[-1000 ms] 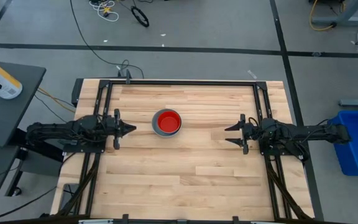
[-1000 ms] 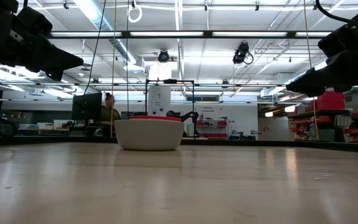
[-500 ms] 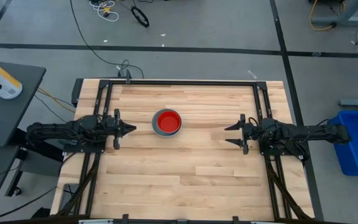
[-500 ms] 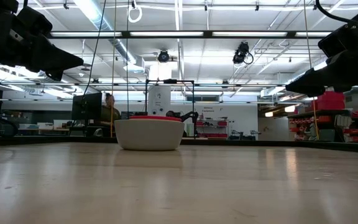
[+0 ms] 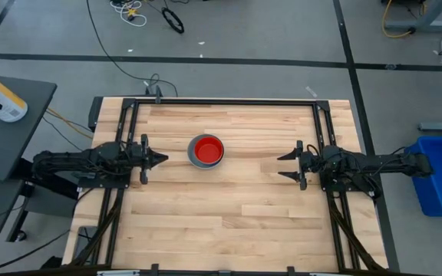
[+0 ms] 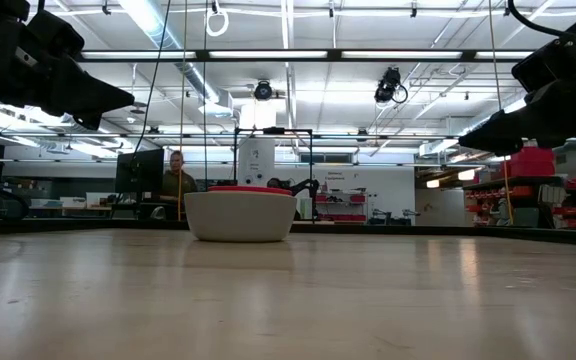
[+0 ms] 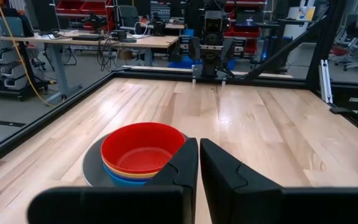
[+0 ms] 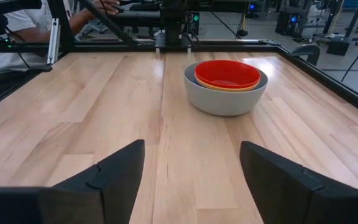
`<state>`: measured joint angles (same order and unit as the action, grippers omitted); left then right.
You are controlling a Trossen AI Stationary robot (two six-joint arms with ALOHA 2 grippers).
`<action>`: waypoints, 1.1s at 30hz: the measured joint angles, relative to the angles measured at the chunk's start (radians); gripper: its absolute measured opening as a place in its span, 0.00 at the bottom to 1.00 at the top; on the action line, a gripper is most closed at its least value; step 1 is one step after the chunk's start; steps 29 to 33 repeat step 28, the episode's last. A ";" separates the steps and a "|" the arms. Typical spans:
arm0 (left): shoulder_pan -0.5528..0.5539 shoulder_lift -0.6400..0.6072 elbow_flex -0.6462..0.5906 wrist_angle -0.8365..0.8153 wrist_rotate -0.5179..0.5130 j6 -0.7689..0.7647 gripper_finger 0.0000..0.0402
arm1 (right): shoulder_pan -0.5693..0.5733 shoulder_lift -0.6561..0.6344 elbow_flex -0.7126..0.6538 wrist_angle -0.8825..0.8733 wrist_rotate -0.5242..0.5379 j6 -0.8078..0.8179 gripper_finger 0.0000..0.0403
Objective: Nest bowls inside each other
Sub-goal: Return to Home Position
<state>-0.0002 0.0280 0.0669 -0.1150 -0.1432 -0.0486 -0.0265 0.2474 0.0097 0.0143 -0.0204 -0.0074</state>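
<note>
The bowls stand nested in one stack (image 5: 206,151) on the table's middle, a little toward the far edge. The grey bowl (image 8: 224,94) is outermost and rests on the wood. The red bowl (image 7: 143,147) lies on top, with a yellow rim (image 7: 127,176) and a blue rim (image 7: 118,181) under it. My left gripper (image 5: 163,159) is shut, raised above the wood to the left of the stack. My right gripper (image 5: 284,165) stands open at the table's right side, pointing toward the stack, nothing between its fingers.
A black metal frame (image 5: 236,102) runs along the table's far edge and down both sides. Bare wood (image 5: 229,215) lies between the stack and the near edge. A person (image 6: 175,180) sits in the room beyond the table.
</note>
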 joint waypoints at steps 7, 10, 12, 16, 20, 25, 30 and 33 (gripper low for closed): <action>0.000 0.000 0.000 0.000 0.000 0.000 0.05 | 0.000 0.000 0.000 0.000 0.000 0.000 0.69; 0.000 0.000 0.000 0.000 0.000 0.000 0.05 | 0.000 0.000 0.000 0.000 0.000 0.000 0.67; 0.000 0.000 0.000 0.000 0.000 0.000 0.05 | 0.000 0.000 0.000 0.000 0.000 0.000 0.66; 0.000 0.000 0.000 0.000 0.000 0.000 0.05 | 0.000 0.000 0.000 0.000 0.000 0.000 0.63; 0.000 0.000 0.000 0.000 0.000 0.000 0.05 | 0.000 0.000 0.000 0.000 0.000 0.000 0.61; 0.000 0.000 0.000 0.000 0.000 0.000 0.05 | 0.000 0.000 0.000 0.000 0.000 0.000 0.58; 0.000 0.000 0.000 0.000 0.000 0.000 0.05 | 0.000 0.000 0.000 0.000 0.000 0.000 0.57; 0.000 0.000 0.000 0.000 0.000 0.000 0.05 | 0.000 0.000 0.000 0.000 0.000 0.000 0.57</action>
